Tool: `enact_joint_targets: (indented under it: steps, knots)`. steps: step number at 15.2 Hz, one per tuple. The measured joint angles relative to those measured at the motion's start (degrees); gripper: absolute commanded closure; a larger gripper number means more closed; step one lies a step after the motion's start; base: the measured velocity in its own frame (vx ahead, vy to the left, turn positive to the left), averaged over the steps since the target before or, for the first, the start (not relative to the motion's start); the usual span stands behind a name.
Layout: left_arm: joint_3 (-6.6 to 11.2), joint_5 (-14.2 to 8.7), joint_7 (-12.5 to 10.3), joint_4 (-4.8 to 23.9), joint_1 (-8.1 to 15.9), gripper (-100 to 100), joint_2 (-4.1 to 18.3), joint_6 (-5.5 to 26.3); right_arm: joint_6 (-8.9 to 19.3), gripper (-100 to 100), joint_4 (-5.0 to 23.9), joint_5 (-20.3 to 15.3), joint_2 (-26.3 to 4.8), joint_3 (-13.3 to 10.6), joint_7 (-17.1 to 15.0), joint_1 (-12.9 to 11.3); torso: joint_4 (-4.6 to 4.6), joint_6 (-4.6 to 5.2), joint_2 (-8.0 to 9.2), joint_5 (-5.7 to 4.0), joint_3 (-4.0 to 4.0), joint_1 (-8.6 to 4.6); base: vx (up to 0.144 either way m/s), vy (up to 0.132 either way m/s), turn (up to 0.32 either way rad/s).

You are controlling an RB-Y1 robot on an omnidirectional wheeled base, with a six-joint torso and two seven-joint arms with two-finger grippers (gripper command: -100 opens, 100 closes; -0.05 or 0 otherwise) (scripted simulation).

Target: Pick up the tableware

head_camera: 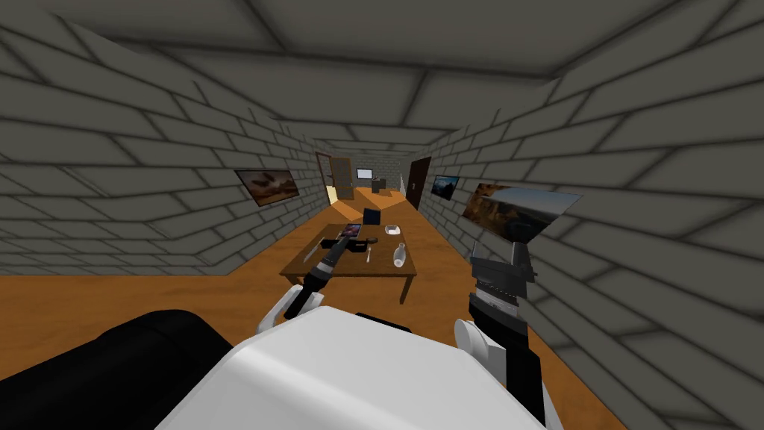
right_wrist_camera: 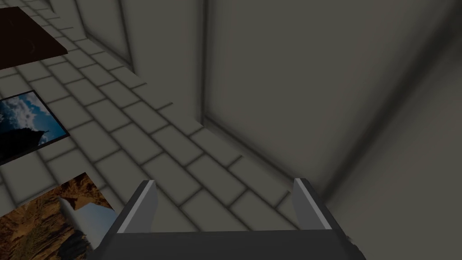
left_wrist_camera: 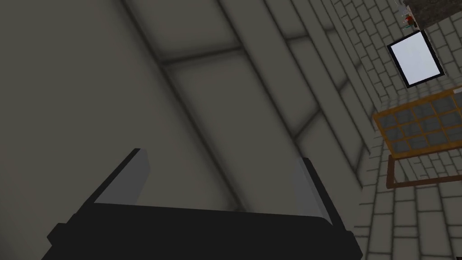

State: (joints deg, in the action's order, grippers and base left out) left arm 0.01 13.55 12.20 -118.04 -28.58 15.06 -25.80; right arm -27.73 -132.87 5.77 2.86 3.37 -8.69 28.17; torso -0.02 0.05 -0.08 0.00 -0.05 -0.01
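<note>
White tableware sits on the brown wooden table (head_camera: pixel 317 270): a bowl (head_camera: pixel 392 229) near the table's far right part, a bottle (head_camera: pixel 399 255) lying on its side by the table's near right edge, and a thin pale utensil (head_camera: pixel 368 254) just left of the bottle, toward the table's middle. Whether it is a fork or a spoon I cannot tell. A dark blue box (head_camera: pixel 371 216) stands at the table's far edge. The left gripper (left_wrist_camera: pixel 222 155) is released, its fingers wide apart and holding nothing; in the head view its arm rises in front of the table's near left part. The right gripper (right_wrist_camera: pixel 225 181) is raised well to the right of the table, also spread and grasping nothing. Nothing on the table is touched by either gripper.
</note>
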Motion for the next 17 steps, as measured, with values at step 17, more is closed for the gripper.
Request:
enact_joint_targets:
  steps: [17]
  knots:
    - [-4.21,20.5,13.7,19.4,4.0,-100,13.4,-7.2,0.0,0,0.0,0.0,0.0,0.0,0.0,0.0,-0.01,-0.01,-0.03,0.00,-0.02,0.00,0.019,-0.005,-0.236]
